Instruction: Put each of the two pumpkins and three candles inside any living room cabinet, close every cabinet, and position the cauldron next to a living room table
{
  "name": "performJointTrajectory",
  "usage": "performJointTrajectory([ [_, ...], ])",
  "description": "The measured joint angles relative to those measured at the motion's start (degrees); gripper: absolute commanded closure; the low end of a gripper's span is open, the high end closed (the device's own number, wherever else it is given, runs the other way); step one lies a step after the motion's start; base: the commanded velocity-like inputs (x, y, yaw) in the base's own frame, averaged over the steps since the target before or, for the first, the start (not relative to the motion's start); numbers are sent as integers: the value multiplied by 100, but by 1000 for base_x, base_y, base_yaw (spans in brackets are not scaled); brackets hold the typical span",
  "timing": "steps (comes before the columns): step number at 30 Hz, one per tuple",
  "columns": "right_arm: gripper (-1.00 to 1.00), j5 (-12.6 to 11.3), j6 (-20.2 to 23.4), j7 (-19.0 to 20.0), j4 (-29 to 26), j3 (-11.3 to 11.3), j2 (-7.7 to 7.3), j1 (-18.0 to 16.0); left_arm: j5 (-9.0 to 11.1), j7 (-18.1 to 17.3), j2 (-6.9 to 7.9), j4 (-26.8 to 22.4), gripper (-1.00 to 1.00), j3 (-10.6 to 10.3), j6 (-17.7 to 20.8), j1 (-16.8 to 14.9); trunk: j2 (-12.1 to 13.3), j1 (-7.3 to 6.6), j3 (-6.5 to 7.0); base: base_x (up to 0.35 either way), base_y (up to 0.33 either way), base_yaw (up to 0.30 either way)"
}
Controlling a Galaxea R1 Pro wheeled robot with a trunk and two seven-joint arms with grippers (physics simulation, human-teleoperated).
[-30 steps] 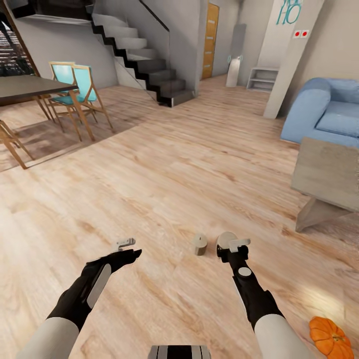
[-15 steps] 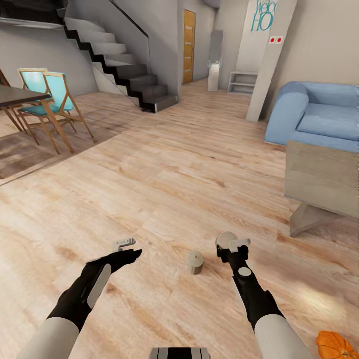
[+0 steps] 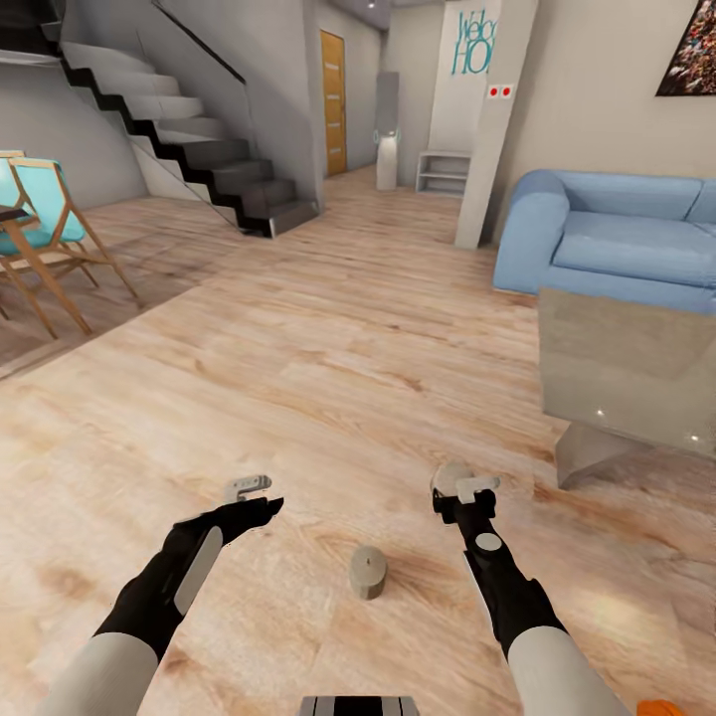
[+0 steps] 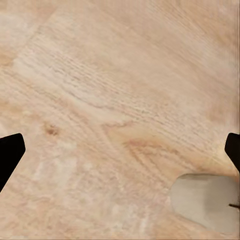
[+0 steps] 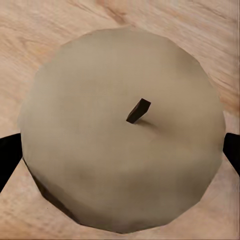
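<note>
My right gripper is shut on a candle, held just above the wood floor. In the right wrist view that candle shows its pale round top and dark wick, with a black finger at each side. A second candle stands loose on the floor between my arms; the left wrist view catches it low beside one finger. My left gripper hangs open over bare floor. A sliver of an orange pumpkin peeks in at the bottom right corner. The cabinet is out of view.
A low grey table stands to the right with a blue sofa behind it. Wooden chairs with teal seats are at the far left, a dark staircase behind them. Open floor stretches ahead.
The camera has swung to the right, so the loose candle, the pumpkin and the room have slid left and down in the picture. Both arms keep their pose; the right still holds its candle.
</note>
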Motion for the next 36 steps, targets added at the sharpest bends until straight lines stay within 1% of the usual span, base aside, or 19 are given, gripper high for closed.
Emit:
performJointTrajectory([
  [5,100,5,7,-1,0,0,-4,0,0,0,-1,1,-100,-1,0,-1,0,0,34,327,0,-179],
  [11,100,5,8,-2,1,0,0,0,0,0,2,0,-100,2,0,0,0,0,43,319,0,-30],
  [20,100,9,26,6,35,18,16,0,1,0,-11,42,-100,7,-7,0,0,0,44,41,0,-1],
  [21,100,42,-5,38,66,61,51,-32,-13,-33,-32,11,-100,-27,24,31,0,0,44,0,0,0],
  [25,100,162,-121,165,205,1,182,-53,-17,-60,-25,-111,-100,-40,151,158,0,0,44,0,0,0],
  [28,100,141,-62,260,288,118,220,-70,-18,-56,-32,-12,-100,-119,195,254,0,0,44,0,0,0],
  [30,100,114,3,324,222,191,226,-75,-19,-33,-52,54,-100,-162,189,318,0,0,44,0,0,0],
  [36,100,-62,196,485,27,405,232,-78,-65,140,-247,251,-100,-201,116,512,0,0,44,0,0,0],
])
